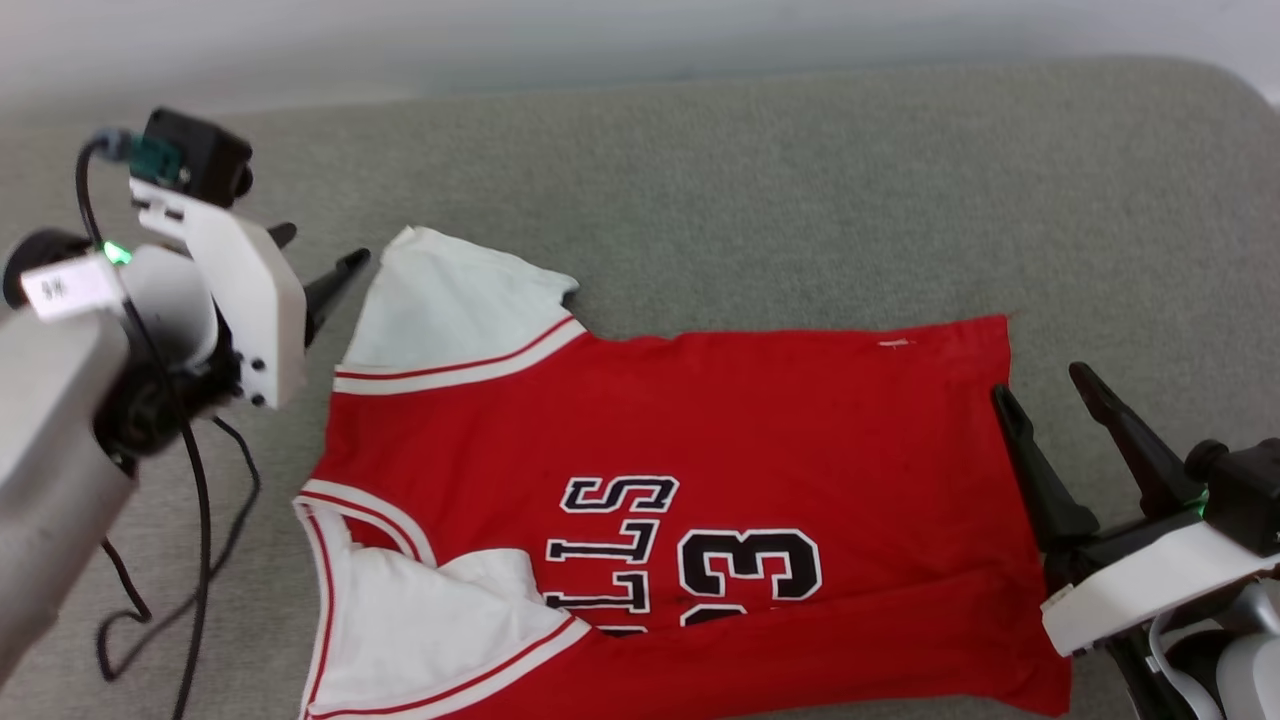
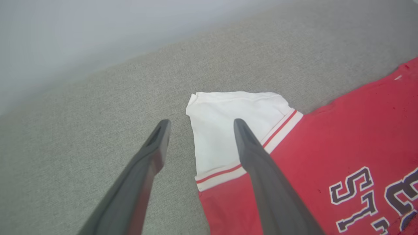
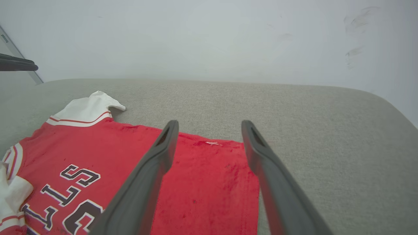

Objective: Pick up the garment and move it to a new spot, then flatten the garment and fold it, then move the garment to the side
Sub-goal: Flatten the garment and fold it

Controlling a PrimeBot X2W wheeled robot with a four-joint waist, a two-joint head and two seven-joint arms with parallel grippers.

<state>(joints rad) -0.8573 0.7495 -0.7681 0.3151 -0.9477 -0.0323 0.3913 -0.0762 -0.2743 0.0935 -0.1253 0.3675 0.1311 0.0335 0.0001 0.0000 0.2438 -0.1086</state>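
Left gripper (image 1: 320, 248) and right gripper (image 1: 1040, 385) are hovering spread, empty — the garment (image 1: 700, 420) is lying between them.

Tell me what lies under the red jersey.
The jersey lies spread on a grey upholstered surface, which shows beyond its edges. Anything directly beneath the cloth is covered. The near white sleeve is folded onto the chest, hiding part of the black lettering.

The left gripper (image 1: 320, 248) hangs at the left of the head view, its two dark fingers spread wide and empty, on a grey forearm (image 1: 50, 450) rising from the lower corner. The right gripper (image 1: 1040, 385) sits low at the right, fingers likewise apart and empty, pointing up and left.
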